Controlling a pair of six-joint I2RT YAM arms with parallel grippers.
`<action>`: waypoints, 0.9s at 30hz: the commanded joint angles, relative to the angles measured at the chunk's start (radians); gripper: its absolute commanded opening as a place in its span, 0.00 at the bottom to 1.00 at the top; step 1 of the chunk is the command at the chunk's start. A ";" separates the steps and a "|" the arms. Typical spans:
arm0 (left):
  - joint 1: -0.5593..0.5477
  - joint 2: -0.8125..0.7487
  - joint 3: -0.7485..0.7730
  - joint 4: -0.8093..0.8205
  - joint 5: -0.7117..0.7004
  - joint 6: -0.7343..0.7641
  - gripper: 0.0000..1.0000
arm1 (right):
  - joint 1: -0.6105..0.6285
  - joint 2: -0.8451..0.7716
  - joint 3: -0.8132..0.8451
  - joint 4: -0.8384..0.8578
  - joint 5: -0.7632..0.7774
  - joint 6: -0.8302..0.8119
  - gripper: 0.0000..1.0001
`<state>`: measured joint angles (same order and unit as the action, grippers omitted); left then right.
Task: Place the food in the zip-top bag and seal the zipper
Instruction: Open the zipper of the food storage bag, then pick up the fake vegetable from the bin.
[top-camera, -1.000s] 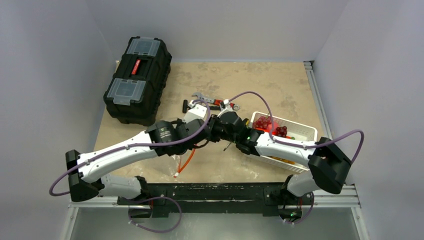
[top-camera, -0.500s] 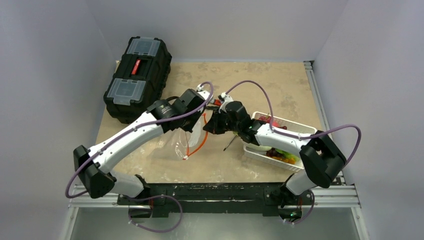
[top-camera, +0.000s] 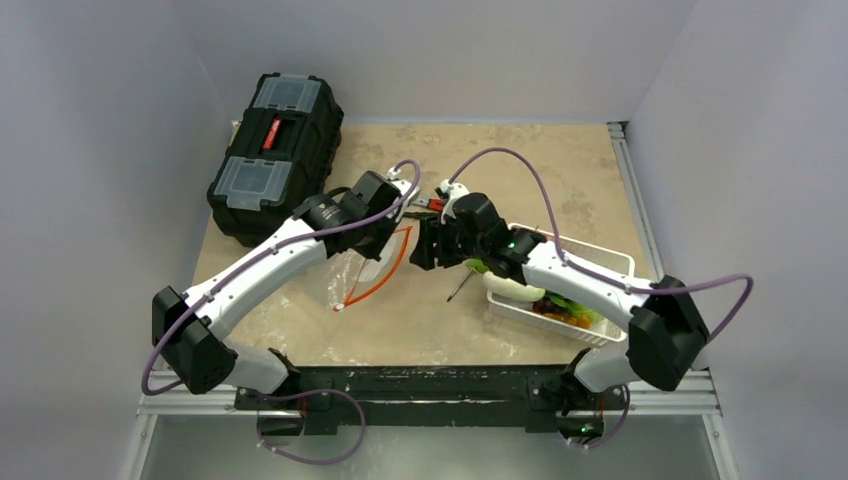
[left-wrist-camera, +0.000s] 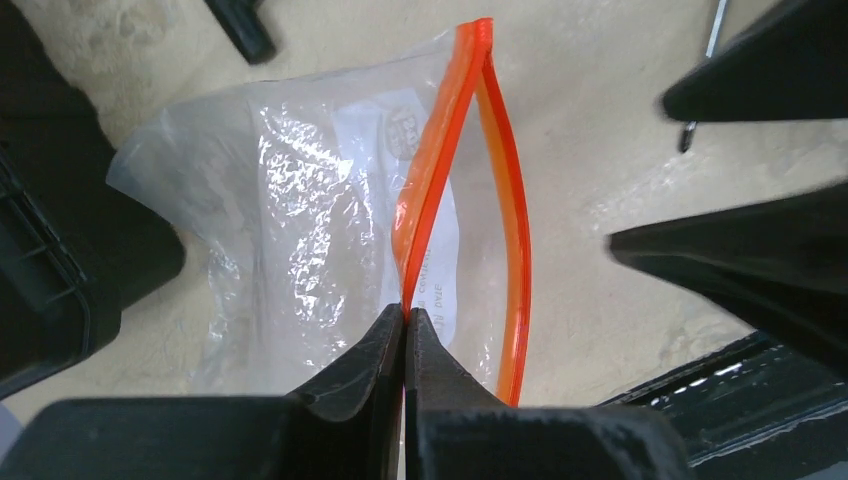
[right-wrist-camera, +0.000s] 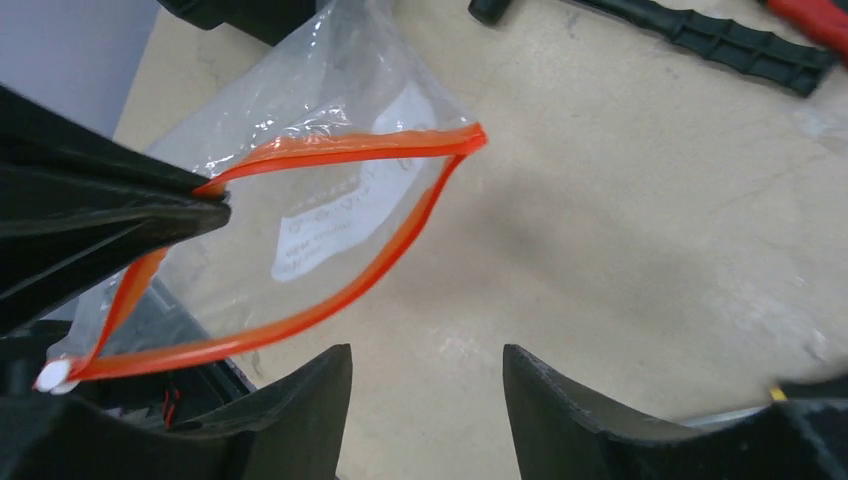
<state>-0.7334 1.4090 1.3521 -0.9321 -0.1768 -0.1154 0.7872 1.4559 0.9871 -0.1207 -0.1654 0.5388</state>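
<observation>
Zip-top bag (top-camera: 352, 280): it is held up by one lip, left of the centre of the desk (top-camera: 560, 170), with its mouth gaping. The left pincer (left-wrist-camera: 405, 315) is clamped shut on one lip of the orange zipper (left-wrist-camera: 437, 125); the other lip bows away. The right pincer (right-wrist-camera: 425, 358) stands parted and empty, just right of the mouth and facing it. The zipper's long axis runs from the left pincer toward the near edge. The food (top-camera: 565, 305) lies in the white basket (top-camera: 600, 253) beneath the right arm, so judge that arm the nearer for fetching.
</observation>
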 joint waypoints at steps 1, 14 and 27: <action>0.017 -0.048 -0.060 0.036 -0.068 -0.025 0.00 | 0.003 -0.136 0.100 -0.222 0.169 -0.098 0.61; 0.016 -0.110 -0.066 0.046 -0.073 -0.044 0.00 | 0.002 -0.323 0.090 -0.678 0.712 0.192 0.99; 0.017 -0.120 -0.065 0.047 -0.040 -0.043 0.00 | 0.147 -0.110 0.273 -1.111 0.771 0.103 0.97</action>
<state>-0.7204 1.3186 1.2873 -0.9192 -0.2333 -0.1463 0.8478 1.2846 1.2297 -1.0817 0.5694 0.6880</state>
